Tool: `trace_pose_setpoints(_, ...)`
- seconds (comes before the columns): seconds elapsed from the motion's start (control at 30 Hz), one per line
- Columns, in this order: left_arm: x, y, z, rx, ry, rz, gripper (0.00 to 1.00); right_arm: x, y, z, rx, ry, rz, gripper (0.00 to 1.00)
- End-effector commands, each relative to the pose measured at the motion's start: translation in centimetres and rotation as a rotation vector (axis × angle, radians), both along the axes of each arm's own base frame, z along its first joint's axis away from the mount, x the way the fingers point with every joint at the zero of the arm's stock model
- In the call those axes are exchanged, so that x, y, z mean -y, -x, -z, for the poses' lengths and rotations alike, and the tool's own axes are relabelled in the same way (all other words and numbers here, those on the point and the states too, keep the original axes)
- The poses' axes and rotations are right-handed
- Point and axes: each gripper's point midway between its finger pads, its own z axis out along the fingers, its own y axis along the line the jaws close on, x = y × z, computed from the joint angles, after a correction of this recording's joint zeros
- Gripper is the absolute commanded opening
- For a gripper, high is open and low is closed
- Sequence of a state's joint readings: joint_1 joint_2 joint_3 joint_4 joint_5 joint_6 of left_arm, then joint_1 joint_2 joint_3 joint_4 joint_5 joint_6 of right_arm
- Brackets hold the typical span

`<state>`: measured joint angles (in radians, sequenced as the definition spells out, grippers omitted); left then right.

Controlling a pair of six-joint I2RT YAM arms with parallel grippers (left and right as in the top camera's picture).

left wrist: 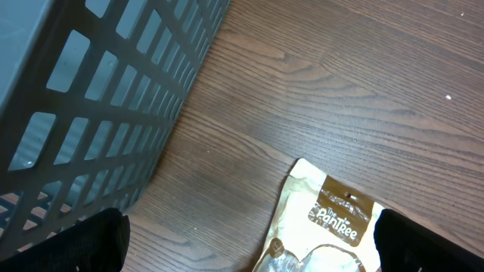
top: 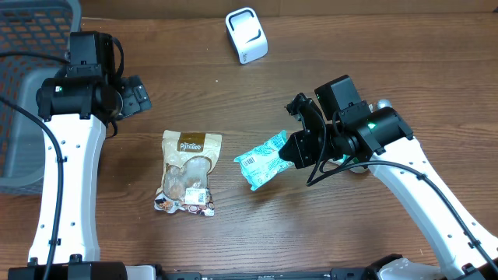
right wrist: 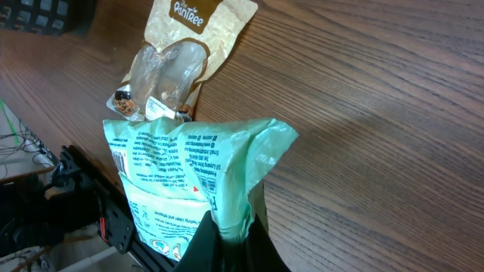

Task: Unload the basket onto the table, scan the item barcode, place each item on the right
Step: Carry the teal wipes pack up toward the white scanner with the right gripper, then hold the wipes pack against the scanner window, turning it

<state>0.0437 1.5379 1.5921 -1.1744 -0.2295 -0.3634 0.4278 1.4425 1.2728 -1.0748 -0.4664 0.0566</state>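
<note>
My right gripper [top: 289,152] is shut on one end of a mint-green snack packet [top: 263,159], which hangs above the table with a white barcode label [top: 249,162] facing up. In the right wrist view the green packet [right wrist: 189,181] is pinched between the black fingers [right wrist: 215,245], its printed side toward the camera. A white barcode scanner [top: 247,36] stands at the back of the table. My left gripper [top: 134,95] is open and holds nothing, hovering above the bare table near the top of a cream and brown Pantree bag [left wrist: 325,227].
The Pantree bag [top: 189,171] lies flat at the centre left. A grey lattice basket [top: 31,78] fills the far left corner, close beside the left arm; its wall [left wrist: 91,98] shows in the left wrist view. The table's front edge lies well away from the green packet.
</note>
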Motion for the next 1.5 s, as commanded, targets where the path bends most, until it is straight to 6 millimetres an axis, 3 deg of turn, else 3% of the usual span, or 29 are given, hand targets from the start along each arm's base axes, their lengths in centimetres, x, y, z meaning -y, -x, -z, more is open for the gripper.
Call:
trace_pose_setpoints(0.0,-0.3,-0.1,-0.6,0.014,-0.018,0.003,1.0,-0.3,0.2,-0.8,0.022,-0.022,-0.011,0.04)
trace_pose_setpoints(0.23,-0.3,-0.1,-0.6,0.014,-0.018,0.003,0.99,-0.2,-1.8,-2.3,0.082,-0.02,0.06,0.04)
trace_pose_setpoints(0.47,-0.3,-0.1,-0.6,0.014,-0.018,0.003,1.0,0.5,-4.6,-8.0,0.219,0.018,0.126,0.03)
trace_pose_setpoints(0.67,-0.3,-0.1,-0.6,0.014,-0.018,0.003,0.99,1.7,-10.2,-11.2,0.494,0.143,0.154,0.04)
trace_pose_setpoints(0.9,-0.3,-0.1,-0.6,0.014,-0.018,0.003,1.0,1.1,-15.4,-11.3,0.682,0.233,0.168,0.04)
trace_pose_setpoints(1.13,-0.3,-0.1,-0.6,0.014,-0.018,0.003,1.0,-0.9,-19.5,-10.2,0.921,0.538,0.107,0.04)
trace_pose_setpoints(1.33,-0.3,-0.1,-0.6,0.014,-0.018,0.003,0.99,-4.1,-21.4,-9.3,1.08,0.73,0.015,0.04)
trace_pose_setpoints(1.47,-0.3,-0.1,-0.6,0.014,-0.018,0.003,1.0,-5.3,-22.5,-9.1,1.137,0.754,0.008,0.04)
